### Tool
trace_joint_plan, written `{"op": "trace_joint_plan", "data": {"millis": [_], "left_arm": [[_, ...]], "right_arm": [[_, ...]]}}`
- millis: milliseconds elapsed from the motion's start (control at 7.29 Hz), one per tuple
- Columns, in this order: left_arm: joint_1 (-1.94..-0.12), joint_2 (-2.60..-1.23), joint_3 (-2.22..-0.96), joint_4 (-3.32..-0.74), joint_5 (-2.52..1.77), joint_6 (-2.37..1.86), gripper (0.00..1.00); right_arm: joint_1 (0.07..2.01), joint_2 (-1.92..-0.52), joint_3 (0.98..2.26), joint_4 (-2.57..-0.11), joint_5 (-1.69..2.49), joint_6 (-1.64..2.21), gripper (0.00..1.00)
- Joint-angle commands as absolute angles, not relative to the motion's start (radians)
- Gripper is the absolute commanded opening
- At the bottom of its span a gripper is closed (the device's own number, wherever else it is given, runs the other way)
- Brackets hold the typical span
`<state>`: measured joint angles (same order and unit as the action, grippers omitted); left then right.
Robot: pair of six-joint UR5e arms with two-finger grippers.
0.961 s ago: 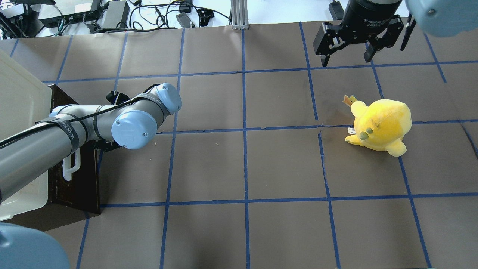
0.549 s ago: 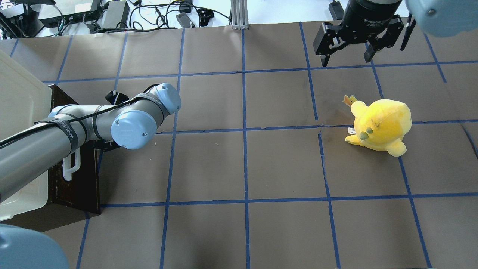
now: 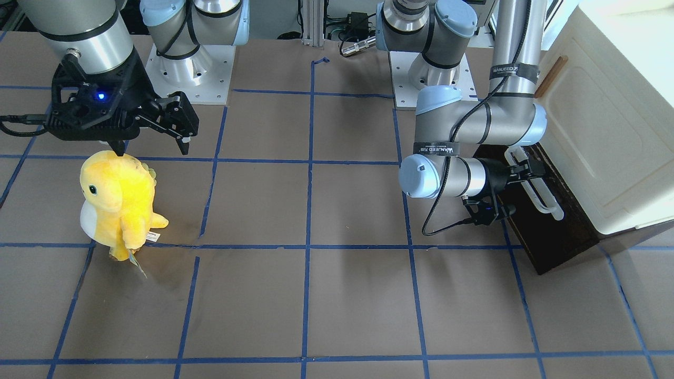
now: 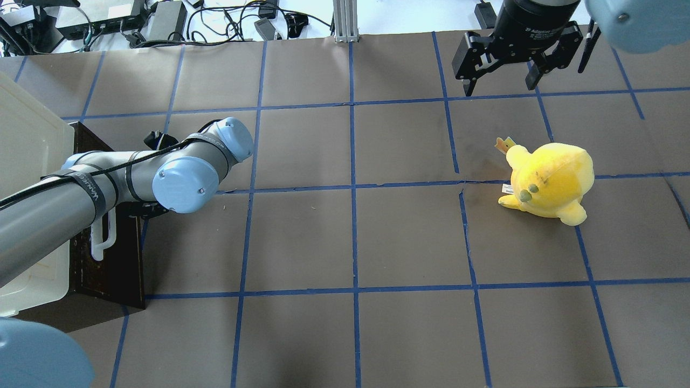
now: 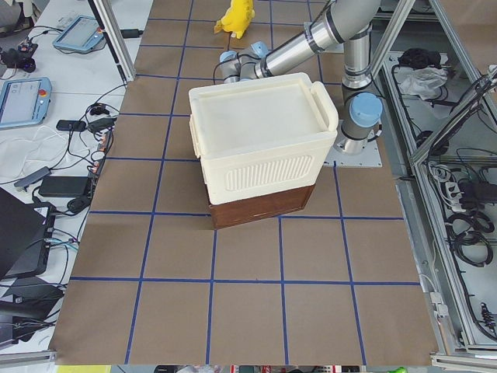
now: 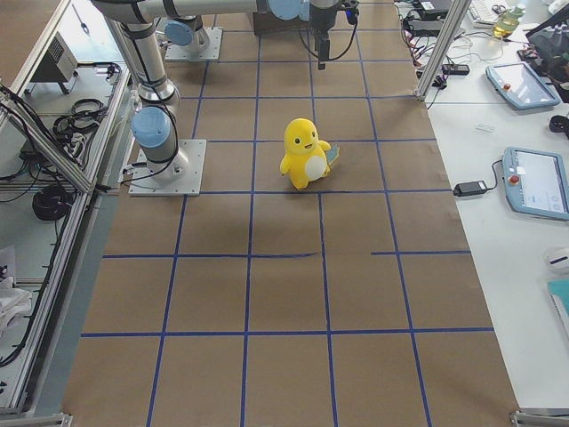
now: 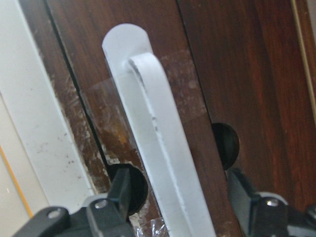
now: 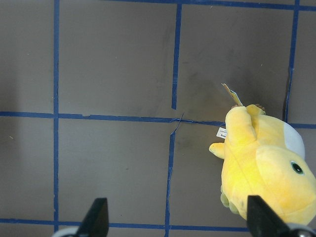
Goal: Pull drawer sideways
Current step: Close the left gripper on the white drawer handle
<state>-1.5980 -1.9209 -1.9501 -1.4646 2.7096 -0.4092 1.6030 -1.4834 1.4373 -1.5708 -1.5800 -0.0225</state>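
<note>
The wide, shallow drawer with a dark brown wooden front sits at the foot of the cream plastic cabinet. The left gripper is spread apart against that front. Its dark fingers straddle the drawer's long white bar handle, with a gap on each side. Well away from the cabinet, the right gripper hangs wide apart near a yellow plush toy.

Looking into a robotics lab, going by teach pendants at the left-side view's left edge, aluminium framing near its top, cables tangling at the overhead view's upper left.
</note>
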Motion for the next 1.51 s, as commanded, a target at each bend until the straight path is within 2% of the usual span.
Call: {"op": "trace_joint_plan", "data": {"millis": [0,824,961,1373], "left_arm": [[-1.595,-1.930,-1.948,-1.465,2.704,-0.411,0.73],[-1.634,-1.930,-1.933,-1.476,2.706,-0.405,0.71],[-1.634,-1.927,-1.936,-1.483,2.704,-0.408,0.64],[-1.632,-1.928,-1.934,-1.483,2.703,-0.408,0.59]], "right_arm": [[1.603,-1.483,1.437,-1.571,-1.580,-0.021,1.00],[1.603,-1.483,1.437,-1.571,-1.580,-0.021,1.00],[1.603,-1.483,1.437,-1.571,-1.580,-0.021,1.00],[1.603,-1.483,1.437,-1.571,-1.580,-0.021,1.00]]}}
